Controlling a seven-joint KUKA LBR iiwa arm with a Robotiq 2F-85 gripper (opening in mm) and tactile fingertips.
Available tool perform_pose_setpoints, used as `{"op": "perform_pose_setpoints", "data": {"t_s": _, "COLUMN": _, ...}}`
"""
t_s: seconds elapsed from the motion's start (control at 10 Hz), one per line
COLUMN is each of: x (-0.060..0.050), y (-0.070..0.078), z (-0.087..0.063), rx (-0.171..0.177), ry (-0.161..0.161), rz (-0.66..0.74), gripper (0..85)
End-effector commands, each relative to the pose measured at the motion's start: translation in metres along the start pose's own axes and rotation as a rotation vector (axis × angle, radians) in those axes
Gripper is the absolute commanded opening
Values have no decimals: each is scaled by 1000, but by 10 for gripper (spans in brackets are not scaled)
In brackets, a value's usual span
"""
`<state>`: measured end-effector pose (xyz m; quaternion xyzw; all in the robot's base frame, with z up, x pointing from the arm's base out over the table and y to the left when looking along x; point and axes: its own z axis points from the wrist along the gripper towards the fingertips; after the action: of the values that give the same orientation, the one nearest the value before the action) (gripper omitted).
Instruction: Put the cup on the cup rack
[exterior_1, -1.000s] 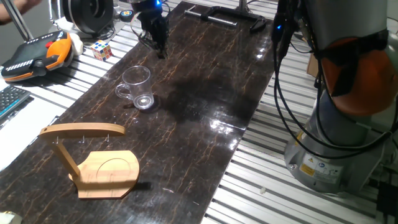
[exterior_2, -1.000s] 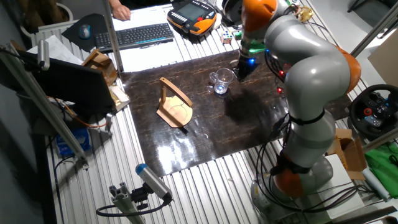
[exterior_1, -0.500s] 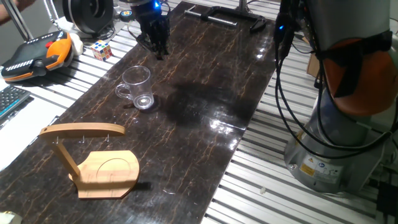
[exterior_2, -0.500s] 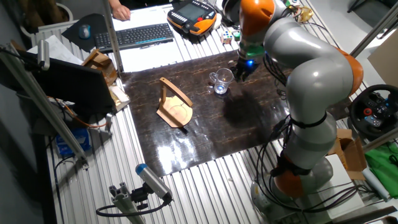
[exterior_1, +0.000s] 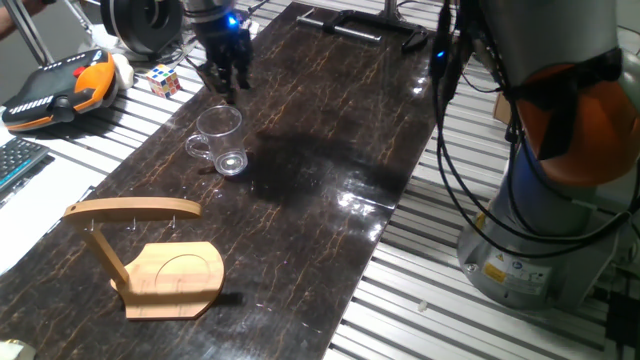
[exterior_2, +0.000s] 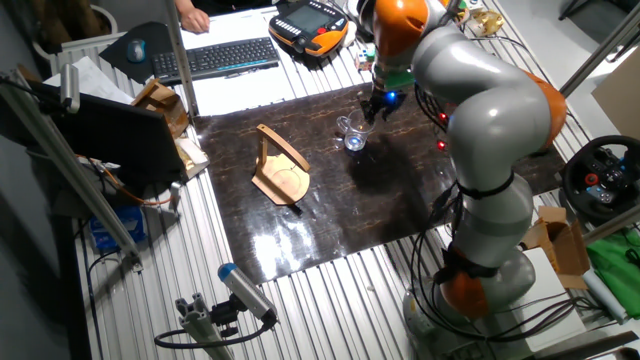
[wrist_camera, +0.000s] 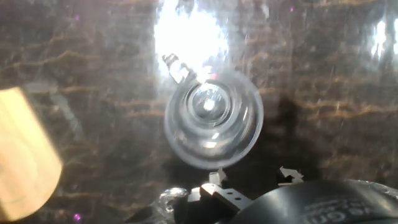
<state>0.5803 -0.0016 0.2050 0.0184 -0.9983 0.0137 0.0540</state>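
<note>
The cup (exterior_1: 220, 140) stands upright on the mat, apart from the cup rack (exterior_1: 150, 255).

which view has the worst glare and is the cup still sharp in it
Hand view: a blown-out white glare patch on the dark tabletop sits just above the cup, whose rings look soft and hazy. One fixed view: only small reflections on the tabletop, and the cup and cup rack read clearly.

Clear cup (exterior_1: 220, 140) stands upright near wooden rack (exterior_1: 150, 255).
</note>
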Motion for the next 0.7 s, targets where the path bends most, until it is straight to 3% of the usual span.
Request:
{"op": "perform_pose_setpoints", "data": {"t_s": 0.0, "x": -2, "y": -5, "z": 4, "rx": 6, "ry": -14, "rz": -5, "gripper": 463}}
{"op": "perform_pose_setpoints", "data": {"t_s": 0.2, "x": -6, "y": -7, "z": 10, "rx": -10, "ry": -22, "rz": 9, "gripper": 457}}
{"op": "perform_pose_setpoints", "data": {"t_s": 0.4, "x": -6, "y": -7, "z": 10, "rx": -23, "ry": 48, "rz": 47, "gripper": 397}}
{"op": "perform_pose_setpoints", "data": {"t_s": 0.6, "x": -6, "y": -7, "z": 10, "rx": -26, "ry": 41, "rz": 68, "gripper": 410}}
